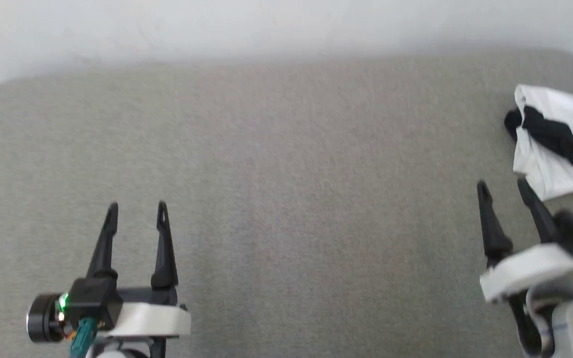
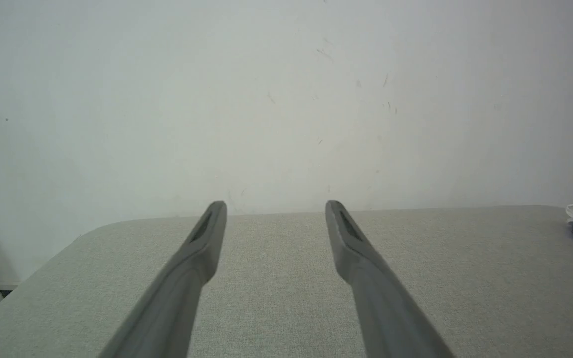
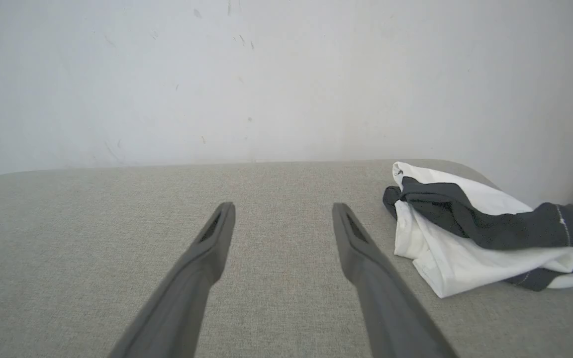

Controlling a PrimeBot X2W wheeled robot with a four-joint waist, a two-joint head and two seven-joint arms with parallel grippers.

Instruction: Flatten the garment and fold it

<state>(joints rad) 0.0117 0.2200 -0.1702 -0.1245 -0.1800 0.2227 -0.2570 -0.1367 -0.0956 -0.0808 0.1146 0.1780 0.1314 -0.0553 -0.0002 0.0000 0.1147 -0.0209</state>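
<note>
Right now the garment (image 1: 560,144) lies crumpled in a heap at the far right of the grey pad (image 1: 286,164), near its rounded back corner. The white cloth is bunched, with a black sleeve twisted across it (no chest print can be made out in this state). Your right gripper (image 1: 503,186) hangs just beside the heap's near left edge, jaws spread wide and holding nothing; it does not touch the cloth. Your left gripper (image 1: 137,206) is well apart from the heap, over bare pad, likewise spread and empty.

So I judge you are at the very start: flattening has not begun, and the step in hand is the first reach for the heap. The next move calls for bringing the right gripper rightward and down onto a loose white edge and pinching it. You would then drag the heap toward the pad's middle so the left gripper can take a second corner. The cloth runs past the head view's right edge, so its full extent cannot be told there.
</note>
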